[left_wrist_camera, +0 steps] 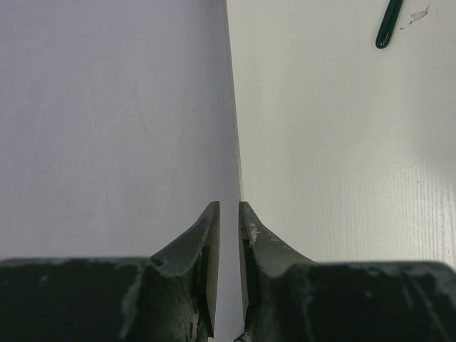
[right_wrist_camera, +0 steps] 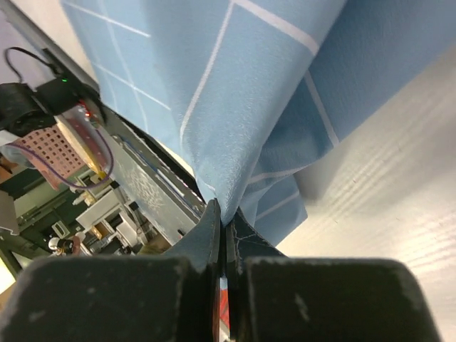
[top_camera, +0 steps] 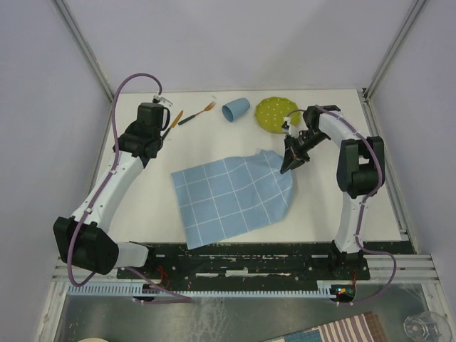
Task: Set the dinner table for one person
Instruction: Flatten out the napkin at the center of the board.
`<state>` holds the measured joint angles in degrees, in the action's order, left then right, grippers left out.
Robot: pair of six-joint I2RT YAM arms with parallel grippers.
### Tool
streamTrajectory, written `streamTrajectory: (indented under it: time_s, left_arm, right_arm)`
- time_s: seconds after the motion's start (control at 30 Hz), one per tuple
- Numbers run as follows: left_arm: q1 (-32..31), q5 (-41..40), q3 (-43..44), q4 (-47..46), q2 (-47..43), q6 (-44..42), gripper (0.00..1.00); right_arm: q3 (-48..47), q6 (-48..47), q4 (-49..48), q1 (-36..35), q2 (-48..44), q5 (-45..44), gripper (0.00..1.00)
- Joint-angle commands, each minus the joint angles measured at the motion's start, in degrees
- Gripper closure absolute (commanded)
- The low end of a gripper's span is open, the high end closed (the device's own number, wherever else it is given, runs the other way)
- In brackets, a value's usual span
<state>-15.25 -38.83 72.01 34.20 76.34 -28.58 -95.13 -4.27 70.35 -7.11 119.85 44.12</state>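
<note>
Nearest me, at the near edge of the dinner table (top_camera: 142, 214), the black mounting plate (top_camera: 242, 258) carries both arm bases. Just beyond it, mid-table, lies the light-blue grid cloth (top_camera: 228, 199), skewed to the table edges and mostly flat. Its far right corner is lifted and bunched. Right gripper (right_wrist_camera: 226, 217) is clenched on that corner, and the wrist view shows fabric folding down into the closed jaws. Left gripper (left_wrist_camera: 229, 210) hangs over the table's left edge beside the wall (left_wrist_camera: 107, 128). Its fingers are parted by a narrow slit with nothing between them. Along the far side, left to right and all off the cloth, lie an orange-tipped, green-handled utensil (top_camera: 176, 118), too thin for me to identify, a green-handled fork (top_camera: 196, 114), a blue cup (top_camera: 236, 109) on its side, and a green dotted plate (top_camera: 274, 114). My read is that I'm on the placemat step, with nothing set on the cloth yet. The next move calls for drawing the pinched corner outward and low until the bunching flattens, squaring the cloth to the near edge, and then letting go. One risk is dragging the whole cloth instead of just spreading the corner.
</note>
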Motion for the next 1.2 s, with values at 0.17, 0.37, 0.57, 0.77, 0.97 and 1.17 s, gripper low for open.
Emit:
streamTrajectory:
  time_s: [0.17, 0.37, 0.57, 0.77, 0.97, 1.17]
  left_arm:
    - [-0.31, 0.57, 0.81, -1.55, -0.01, 3.20, 0.77]
    - [-0.32, 1.99, 0.85, -1.56, -0.67, 3.62, 0.77]
    - [-0.36, 3.13, -0.22, -1.52, -3.00, 3.37, 0.76]
    - [-0.36, 3.80, -1.29, -1.15, -4.37, 3.62, 0.76]
    - [-0.36, 7.58, -0.60, -0.23, -5.07, 3.88, 0.75]
    - [-0.72, 14.56, -0.28, 0.51, -5.55, 5.73, 0.74]
  right_arm:
    - [1.77, -0.58, 1.66, 0.26, 1.61, -12.74, 0.57]
    - [-2.95, -0.13, -4.14, 0.26, 0.85, -22.02, 0.46]
    - [-11.13, -1.61, -3.69, 0.34, 1.59, -25.98, 0.44]
    - [-15.13, 0.22, -3.14, 0.26, 5.51, -23.19, 0.44]
    - [-16.64, -0.52, -0.08, 0.28, 7.44, -20.96, 0.44]
    - [-22.01, 0.51, 1.35, -0.28, 12.85, -12.05, 0.43]
